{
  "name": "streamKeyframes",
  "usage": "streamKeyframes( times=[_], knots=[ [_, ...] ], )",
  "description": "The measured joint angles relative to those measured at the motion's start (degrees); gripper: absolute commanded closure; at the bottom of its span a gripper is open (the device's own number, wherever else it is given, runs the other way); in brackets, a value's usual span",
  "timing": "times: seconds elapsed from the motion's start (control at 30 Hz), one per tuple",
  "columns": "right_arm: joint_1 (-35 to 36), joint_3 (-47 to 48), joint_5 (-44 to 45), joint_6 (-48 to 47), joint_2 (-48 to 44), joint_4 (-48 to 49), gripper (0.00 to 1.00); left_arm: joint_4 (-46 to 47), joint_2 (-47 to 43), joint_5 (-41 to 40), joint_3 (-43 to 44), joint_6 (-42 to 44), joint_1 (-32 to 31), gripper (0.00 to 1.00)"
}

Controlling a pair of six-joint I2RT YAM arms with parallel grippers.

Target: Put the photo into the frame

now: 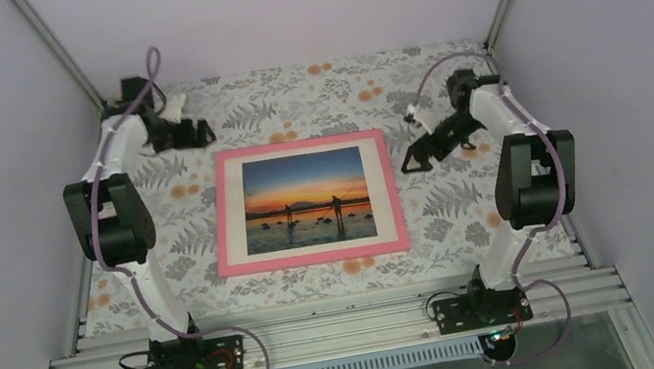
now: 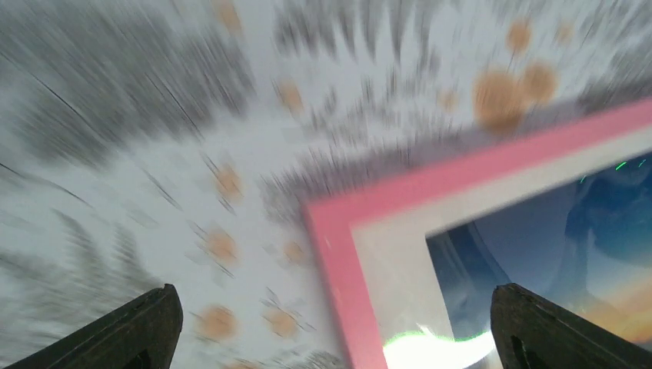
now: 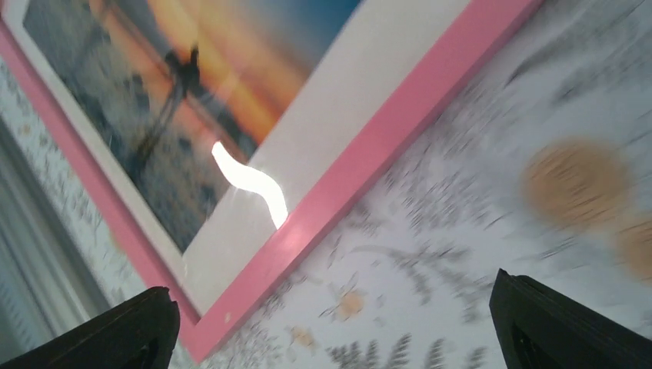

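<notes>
The pink frame (image 1: pixel 316 258) lies flat in the middle of the table. The sunset photo (image 1: pixel 307 198) sits inside it, face up, with a white mat border (image 1: pixel 232 211) around it. My left gripper (image 1: pixel 205 135) is open and empty, above the cloth just beyond the frame's far left corner. Its wrist view shows that pink corner (image 2: pixel 338 231) and the photo's blue part (image 2: pixel 553 231) between the spread fingers (image 2: pixel 131 330). My right gripper (image 1: pixel 413 161) is open and empty, just right of the frame. Its wrist view shows the frame's pink edge (image 3: pixel 369 161) and the photo (image 3: pixel 192 84).
A floral tablecloth (image 1: pixel 450 214) with grey ferns and orange flowers covers the table. Plain walls close in the left, right and back sides. An aluminium rail (image 1: pixel 329 331) carrying the arm bases runs along the near edge.
</notes>
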Motion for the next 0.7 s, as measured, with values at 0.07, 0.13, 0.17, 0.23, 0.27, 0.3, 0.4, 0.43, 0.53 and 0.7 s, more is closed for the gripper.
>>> streamKeyframes(
  times=[0.07, 0.13, 0.17, 0.23, 0.27, 0.3, 0.4, 0.43, 0.53, 0.7],
  knots=[
    [-0.7, 4.6, -0.7, 0.4, -0.5, 0.7, 0.00, -2.0, 0.0, 0.9, 7.7, 2.0, 2.1, 0.00],
    [-1.2, 8.7, -1.9, 1.4, -0.7, 1.3, 0.00, -3.3, -0.1, 2.6, 16.0, 4.0, 4.5, 0.00],
    [-1.4, 10.5, -2.3, 1.8, -0.7, 1.9, 0.00, -3.3, -0.1, 2.7, 16.2, 4.1, 5.5, 0.00],
    [-2.0, 14.2, -3.5, 3.1, -0.7, 3.0, 0.00, -4.2, -0.3, 3.8, 20.0, 4.9, 8.0, 0.00],
    [-2.7, 16.7, -4.5, 4.2, -0.6, 3.8, 0.00, -4.2, -0.6, 4.2, 21.0, 5.4, 9.1, 0.00],
    [-3.3, 18.3, -5.2, 5.0, -0.6, 4.7, 0.00, -4.4, -1.1, 4.6, 21.3, 5.9, 10.4, 0.00],
    [-5.8, 21.0, -7.8, 7.7, -0.6, 8.2, 0.00, -4.7, -2.6, 5.4, 20.7, 6.7, 13.2, 0.00],
    [-7.0, 20.9, -8.5, 8.8, -0.6, 9.5, 0.00, -4.6, -3.2, 5.5, 19.9, 6.9, 13.9, 0.00],
    [-9.8, 18.0, -9.6, 10.7, -0.7, 12.7, 0.00, -3.1, -6.6, 5.9, 13.7, 7.2, 15.6, 0.00],
    [-13.2, 8.9, -10.0, 12.7, -1.2, 16.4, 0.00, 1.3, -13.2, 4.6, -0.9, 8.2, 17.1, 0.00]
  ],
)
